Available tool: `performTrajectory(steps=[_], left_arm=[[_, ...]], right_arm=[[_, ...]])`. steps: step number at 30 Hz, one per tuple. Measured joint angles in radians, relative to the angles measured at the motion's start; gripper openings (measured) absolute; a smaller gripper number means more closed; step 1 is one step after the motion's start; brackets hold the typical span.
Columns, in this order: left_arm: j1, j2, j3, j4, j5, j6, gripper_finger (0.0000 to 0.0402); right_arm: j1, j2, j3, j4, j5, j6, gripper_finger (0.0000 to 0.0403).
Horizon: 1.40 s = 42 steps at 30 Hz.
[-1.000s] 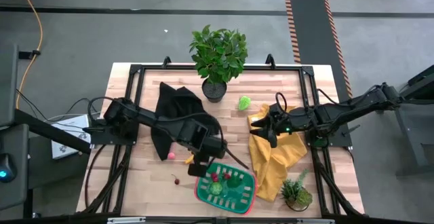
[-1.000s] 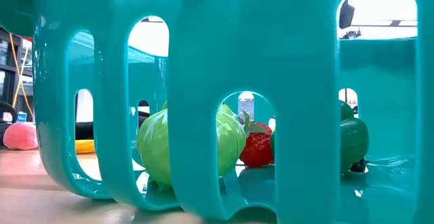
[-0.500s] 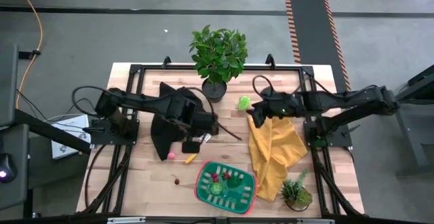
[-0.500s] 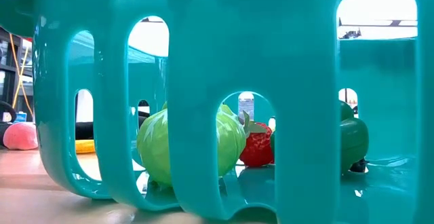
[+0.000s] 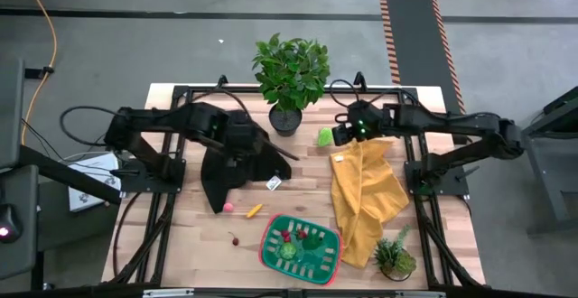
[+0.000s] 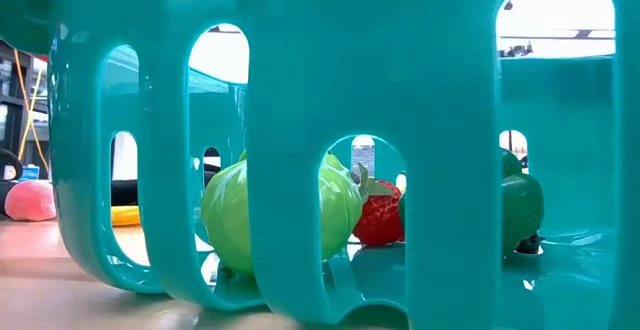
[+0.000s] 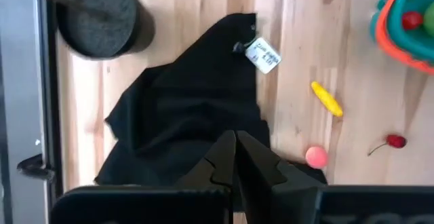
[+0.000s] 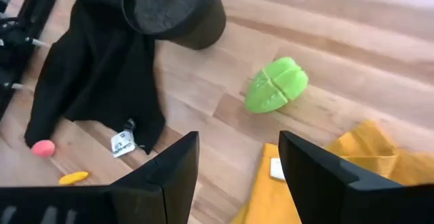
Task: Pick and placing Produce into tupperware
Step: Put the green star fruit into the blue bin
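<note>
We wait left, reach right for loose produce

Our left gripper [image 7: 235, 157] hangs clenched over the black cloth [image 5: 230, 158]; pink ball [image 5: 228, 207], yellow piece [image 5: 254, 210], cherry [image 5: 235, 239] look light, rollable; tupperware [image 5: 301, 248] sits front-centre; released right gripper [image 8: 239, 157] should straddle the hard, slippery green piece [image 8: 275, 85].

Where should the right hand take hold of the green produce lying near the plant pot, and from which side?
Grip the lime-green produce across its rounded middle, coming from above. It lies alone on bare wood, apart from the pot and the yellow cloth; the right hand is open.

tupperware [image 6: 300, 120]: glossy plastic | table [image 5: 181, 235]: pale wood | black cloth [image 7: 183, 108]: matt
</note>
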State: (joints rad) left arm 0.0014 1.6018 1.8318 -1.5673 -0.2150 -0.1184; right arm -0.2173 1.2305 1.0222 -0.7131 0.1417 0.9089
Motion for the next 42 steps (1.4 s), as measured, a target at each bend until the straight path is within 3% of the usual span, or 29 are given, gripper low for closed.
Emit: performTrajectory(steps=[16,29,36,42], left_arm=[[0.031,-0.189,-0.177,-0.004,-0.006,0.01,0.0005],[0.031,-0.24,-0.303,0.006,-0.005,0.018,0.0005],[0.031,-0.239,-0.324,0.009,0.022,0.009,0.0005],[0.031,-0.239,-0.324,0.033,0.024,0.009,0.0005]], right_arm=[[-0.098,0.206,0.0,0.108,-0.112,0.138,0.0193],[-0.137,0.212,0.0,0.099,-0.125,0.218,0.0193],[-0.137,0.212,0.0,0.078,-0.092,0.292,0.0193],[-0.137,0.212,0.0,0.056,-0.068,0.261,0.0193]])
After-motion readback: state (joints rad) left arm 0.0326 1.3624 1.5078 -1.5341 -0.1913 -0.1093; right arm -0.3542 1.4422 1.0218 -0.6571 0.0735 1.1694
